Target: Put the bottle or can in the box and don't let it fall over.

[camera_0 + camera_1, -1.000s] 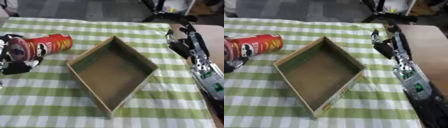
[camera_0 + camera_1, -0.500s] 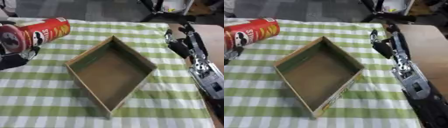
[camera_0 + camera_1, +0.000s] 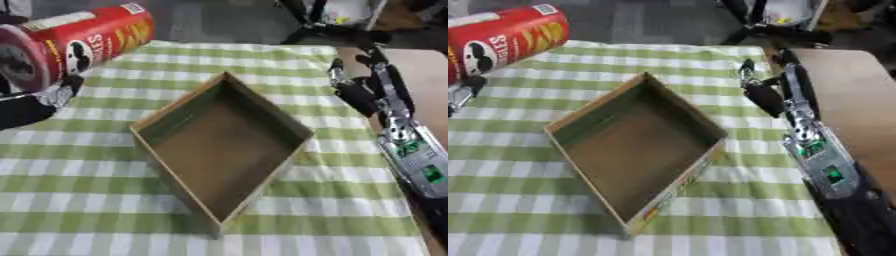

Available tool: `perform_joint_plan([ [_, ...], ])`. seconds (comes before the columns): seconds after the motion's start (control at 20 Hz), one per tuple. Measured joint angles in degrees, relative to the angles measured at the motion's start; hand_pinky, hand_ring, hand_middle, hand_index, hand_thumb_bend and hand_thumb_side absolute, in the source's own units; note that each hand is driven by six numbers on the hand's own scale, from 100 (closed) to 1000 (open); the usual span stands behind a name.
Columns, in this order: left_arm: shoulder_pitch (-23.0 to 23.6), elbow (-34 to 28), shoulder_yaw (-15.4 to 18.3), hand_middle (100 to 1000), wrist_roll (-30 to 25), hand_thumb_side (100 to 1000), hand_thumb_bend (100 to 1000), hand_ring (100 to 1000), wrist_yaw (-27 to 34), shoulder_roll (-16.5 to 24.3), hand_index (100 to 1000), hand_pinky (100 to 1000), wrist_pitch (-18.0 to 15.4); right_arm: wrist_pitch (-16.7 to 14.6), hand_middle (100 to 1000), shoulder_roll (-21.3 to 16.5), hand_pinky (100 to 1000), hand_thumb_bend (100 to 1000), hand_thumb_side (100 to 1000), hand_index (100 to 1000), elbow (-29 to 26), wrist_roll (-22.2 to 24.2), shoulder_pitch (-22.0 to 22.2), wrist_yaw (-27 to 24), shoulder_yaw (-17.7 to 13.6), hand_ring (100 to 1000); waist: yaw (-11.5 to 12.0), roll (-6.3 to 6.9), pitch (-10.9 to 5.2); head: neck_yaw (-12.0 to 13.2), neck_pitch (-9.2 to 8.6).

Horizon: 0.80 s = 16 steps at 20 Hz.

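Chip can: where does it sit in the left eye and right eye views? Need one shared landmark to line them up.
Left eye view: the chip can is at upper left, tilted, raised above the cloth by the left hand.
Right eye view: the can is in the top left corner, partly cut off by the picture's edge.
Shared landmark: the open cardboard box at centre; the can is up and left of its far corner.

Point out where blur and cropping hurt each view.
Left eye view: the red can is soft and blurred, its left end cut by the frame edge; the left hand below it is a dark smear. Right eye view: the can is cropped at the corner, while the box and the right hand look sharper.
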Motion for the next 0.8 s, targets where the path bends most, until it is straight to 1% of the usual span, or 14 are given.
perform_joint_plan([
  [0.2, -1.3, -3.4, -1.2, 445, -1.7, 100, 100, 374, 1.1, 0.1, 423, 227, 0.2, 0.0, 984, 0.0, 698, 100, 479, 1000, 0.0, 0.0, 0.0, 0.0, 0.0, 974, 0.0, 0.00, -0.01, -0.1, 0.00],
  [0.45, -2.6, -4.6, -3.0, 445, -3.5, 100, 100, 372, 2.3, -0.5, 421, 223, -1.1, 0.0, 984, 0.0, 698, 100, 480, 1000, 0.0, 0.0, 0.0, 0.0, 0.0, 974, -0.2, 0.01, -0.01, -0.2, 0.00],
  [0.7, -2.8, -4.6, -5.3, 444, -5.0, 100, 100, 367, 3.8, -3.4, 416, 217, -1.6, -0.1, 984, 0.1, 698, 100, 484, 1000, 0.0, 0.1, 0.0, 0.0, 0.0, 974, -0.3, 0.01, -0.01, -0.2, 0.01],
  [0.8, -2.7, -4.6, -6.1, 444, -5.3, 128, 100, 366, 4.3, -5.0, 414, 216, -1.3, -0.1, 984, 0.4, 698, 100, 480, 1000, 0.0, 0.1, 0.0, 0.0, 0.0, 974, -0.4, 0.01, -0.01, -0.2, 0.01],
])
